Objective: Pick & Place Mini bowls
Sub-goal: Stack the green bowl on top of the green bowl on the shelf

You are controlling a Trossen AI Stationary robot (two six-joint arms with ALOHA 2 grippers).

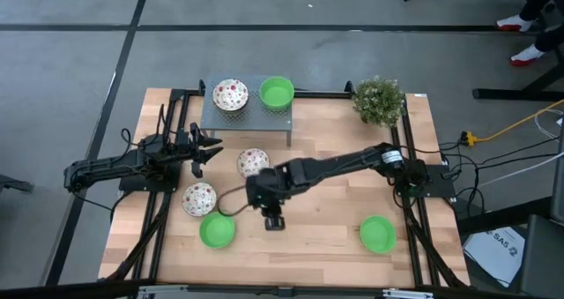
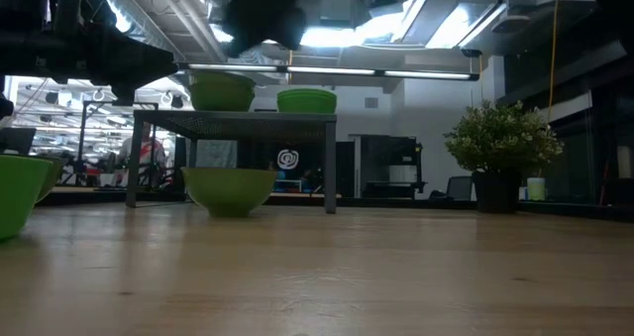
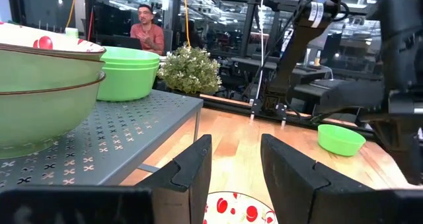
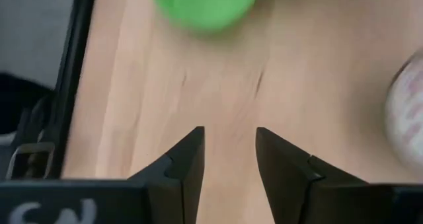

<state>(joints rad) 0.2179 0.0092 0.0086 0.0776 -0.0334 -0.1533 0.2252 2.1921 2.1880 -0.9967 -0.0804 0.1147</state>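
Both arms are dark, near-black jointed links. The right arm (image 1: 339, 167) wears a white label band near its base, and what looks like a thin cable trails from its wrist. Each gripper has two black, wedge-shaped fingers (image 4: 180, 159).

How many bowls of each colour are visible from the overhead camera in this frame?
Green bowls: 3
White speckled bowls: 3
Total: 6
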